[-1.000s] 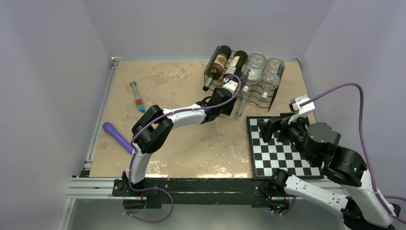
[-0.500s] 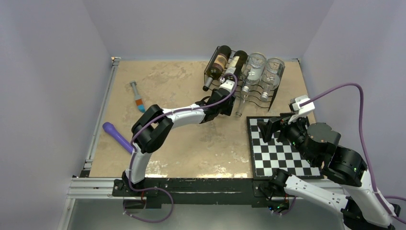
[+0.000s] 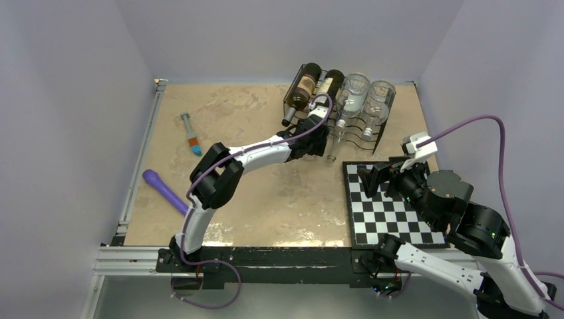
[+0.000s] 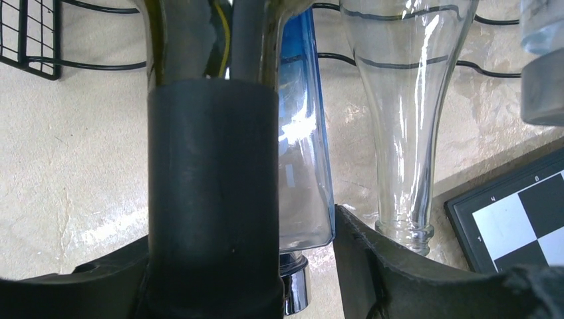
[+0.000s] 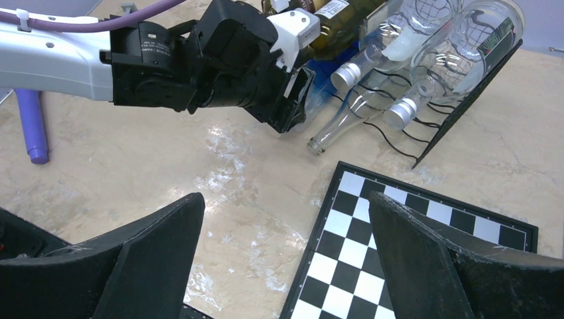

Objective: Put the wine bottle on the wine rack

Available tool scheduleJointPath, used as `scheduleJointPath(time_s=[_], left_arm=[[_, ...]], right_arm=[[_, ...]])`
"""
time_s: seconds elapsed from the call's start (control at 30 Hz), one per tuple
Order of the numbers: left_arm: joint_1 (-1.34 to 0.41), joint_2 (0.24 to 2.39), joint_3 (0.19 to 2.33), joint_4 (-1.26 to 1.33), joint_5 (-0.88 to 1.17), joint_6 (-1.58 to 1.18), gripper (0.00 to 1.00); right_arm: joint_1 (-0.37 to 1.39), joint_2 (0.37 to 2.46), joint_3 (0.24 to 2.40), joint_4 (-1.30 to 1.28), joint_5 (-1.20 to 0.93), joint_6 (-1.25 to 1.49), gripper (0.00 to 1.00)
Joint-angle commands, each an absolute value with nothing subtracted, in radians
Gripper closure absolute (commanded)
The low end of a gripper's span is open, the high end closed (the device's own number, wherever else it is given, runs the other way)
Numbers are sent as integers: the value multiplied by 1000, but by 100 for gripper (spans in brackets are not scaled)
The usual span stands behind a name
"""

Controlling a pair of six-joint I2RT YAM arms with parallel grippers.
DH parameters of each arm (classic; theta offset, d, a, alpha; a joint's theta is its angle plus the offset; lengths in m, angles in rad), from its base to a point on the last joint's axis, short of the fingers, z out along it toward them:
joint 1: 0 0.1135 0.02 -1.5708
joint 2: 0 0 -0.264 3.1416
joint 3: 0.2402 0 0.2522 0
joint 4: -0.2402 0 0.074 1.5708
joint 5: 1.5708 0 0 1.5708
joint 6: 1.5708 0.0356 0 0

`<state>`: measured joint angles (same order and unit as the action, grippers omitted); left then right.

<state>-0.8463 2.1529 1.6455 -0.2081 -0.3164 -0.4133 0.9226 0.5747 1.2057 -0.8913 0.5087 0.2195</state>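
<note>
Tan marbled tabletop (image 3: 266,199) bears the wine rack (image 3: 383,127). In the rack's second slot from the left, seen from above, lies the wine bottle (image 3: 325,89), its neck pointing out of the rack's near side. At that side the left gripper (image 3: 318,127) has the dark neck between its fingers, jaws wider than the neck and the right finger clear of it. Near the rack's right end, the right gripper (image 5: 286,199) hovers spread wide over the chessboard (image 3: 389,212).
</note>
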Motion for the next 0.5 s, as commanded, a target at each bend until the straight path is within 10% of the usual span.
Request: scheduleJointPath(time_s=[0.0,0.47], left_arm=[[-812,2203,1722,-277,-413,-459,100],[-802,2144,1616,-122,-401,-295,90]], right_arm=[[921,571,1215,-861,525,216,2],[921,578,1215,-856,527,215,2]])
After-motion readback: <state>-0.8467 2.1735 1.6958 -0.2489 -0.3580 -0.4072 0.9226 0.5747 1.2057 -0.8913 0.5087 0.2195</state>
